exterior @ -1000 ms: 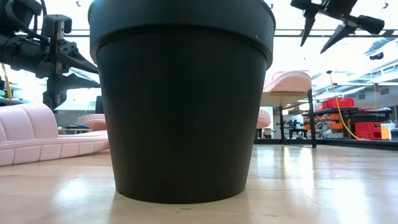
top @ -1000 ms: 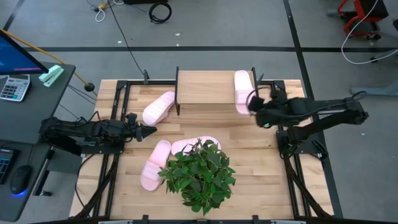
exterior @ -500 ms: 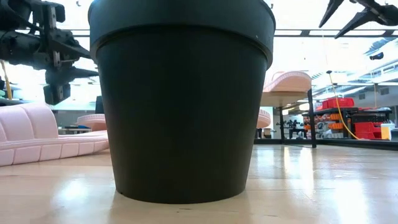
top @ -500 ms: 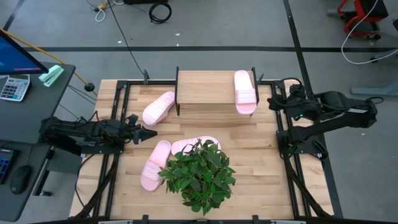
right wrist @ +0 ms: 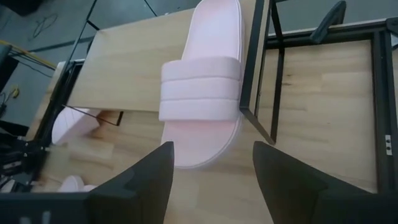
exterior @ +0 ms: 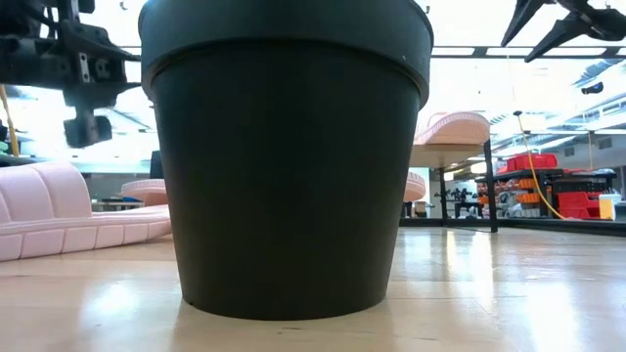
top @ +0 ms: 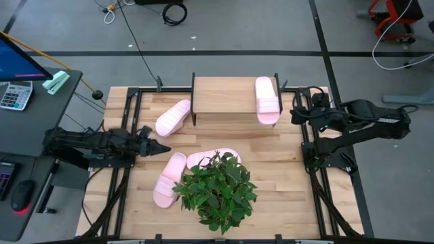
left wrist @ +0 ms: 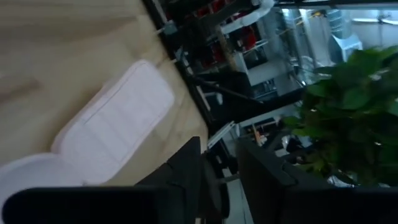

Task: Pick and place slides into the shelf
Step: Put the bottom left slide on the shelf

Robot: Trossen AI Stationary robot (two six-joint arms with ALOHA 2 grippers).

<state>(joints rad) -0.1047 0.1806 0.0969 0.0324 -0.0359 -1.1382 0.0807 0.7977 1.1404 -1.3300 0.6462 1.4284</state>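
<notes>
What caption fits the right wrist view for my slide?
Open right gripper empty, facing one pink slide lying on the shelf.

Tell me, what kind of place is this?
Probably a robotics lab or workshop: a wooden table flanked by two robot arms, cables across the grey floor, and a desk with a monitor and calculator beside it.

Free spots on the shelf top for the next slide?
The shelf plank is bare from its left end to the slide on the shelf at its right end. It is crowded in front, around the plant and two slides.
</notes>
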